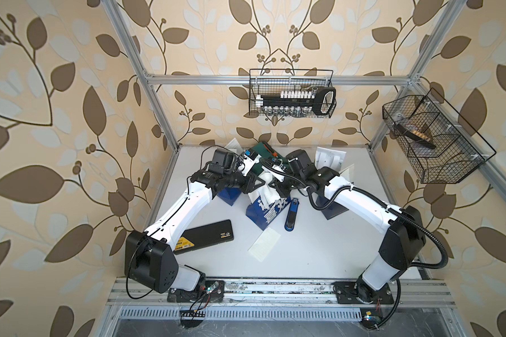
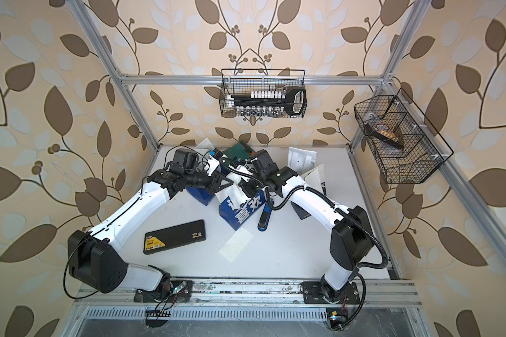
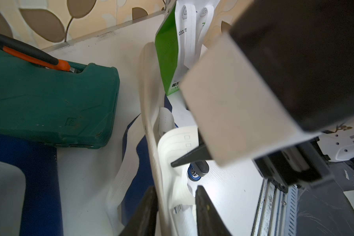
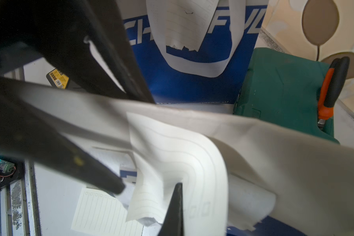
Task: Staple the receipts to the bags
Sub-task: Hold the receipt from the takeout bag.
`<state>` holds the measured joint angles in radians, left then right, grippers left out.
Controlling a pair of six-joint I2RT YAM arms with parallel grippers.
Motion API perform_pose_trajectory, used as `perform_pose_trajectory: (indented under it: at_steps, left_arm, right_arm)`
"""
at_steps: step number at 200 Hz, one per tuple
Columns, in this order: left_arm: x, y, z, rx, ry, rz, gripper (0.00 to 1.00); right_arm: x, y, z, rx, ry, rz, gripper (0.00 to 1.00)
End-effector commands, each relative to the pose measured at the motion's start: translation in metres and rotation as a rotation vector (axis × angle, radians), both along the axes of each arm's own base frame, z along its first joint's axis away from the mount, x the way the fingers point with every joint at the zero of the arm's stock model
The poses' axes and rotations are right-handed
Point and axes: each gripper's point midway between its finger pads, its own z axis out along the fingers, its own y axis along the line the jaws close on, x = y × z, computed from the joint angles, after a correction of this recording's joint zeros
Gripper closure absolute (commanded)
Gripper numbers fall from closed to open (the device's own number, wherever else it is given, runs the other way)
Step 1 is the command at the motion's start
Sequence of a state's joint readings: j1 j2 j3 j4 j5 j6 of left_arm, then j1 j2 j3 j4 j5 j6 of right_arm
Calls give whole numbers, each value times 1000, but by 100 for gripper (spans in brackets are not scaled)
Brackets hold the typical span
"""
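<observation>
The left gripper (image 3: pixel 175 206) stands narrowly apart astride the white rim of the middle navy bag (image 1: pixel 260 211) at the centre of the table (image 1: pixel 319 251); the curled receipt (image 4: pixel 172 155) sits at that rim, pinched by the closed right gripper (image 4: pixel 177 196); the blue stapler (image 1: pixel 292 214) lies just right of the bag

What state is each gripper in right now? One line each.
Left gripper: open, jaws astride the bag rim.
Right gripper: shut on the curled receipt.

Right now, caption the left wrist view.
Left hand straddles a curled white lined paper receipt; dark green plastic case lies nearby.
</observation>
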<state>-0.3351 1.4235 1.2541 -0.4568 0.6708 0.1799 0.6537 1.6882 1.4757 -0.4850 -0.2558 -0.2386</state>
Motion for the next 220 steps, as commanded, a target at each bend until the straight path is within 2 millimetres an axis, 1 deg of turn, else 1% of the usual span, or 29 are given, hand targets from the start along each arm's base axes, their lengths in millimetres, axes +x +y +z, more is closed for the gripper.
perform_pose_trajectory:
  at_steps: [1,17,43,55,101,116,128,147,193,220]
  left_arm:
    - [2,-6,13,-5,-32,-18,67]
    - [2,-6,14,-6,-31,-20,69]
    - [1,-7,16,-3,-37,-23,80]
    - [1,-7,15,-1,-35,-23,85]
    - [0,-7,14,4,-33,-23,87]
    - [0,-7,15,4,-30,-21,91]
    - [-1,-7,15,6,-29,-23,91]
    - [-1,-7,16,9,-29,-22,91]
    - [-2,-8,18,9,-28,-29,92]
    - [-2,-8,21,7,-34,-31,92]
  right_arm:
    - [-9,6,19,3,-75,62,100]
    - [-11,8,23,21,-77,71,100]
    - [-11,10,29,39,-89,71,100]
    - [-9,8,29,32,-94,63,100]
    - [-5,6,25,12,-108,50,100]
    - [-4,5,24,11,-107,45,100]
    - [-2,3,24,14,-102,37,100]
    - [2,-1,21,30,-75,15,100]
    - [11,-8,22,116,-5,-27,100]
    - [14,-12,16,119,29,-53,100]
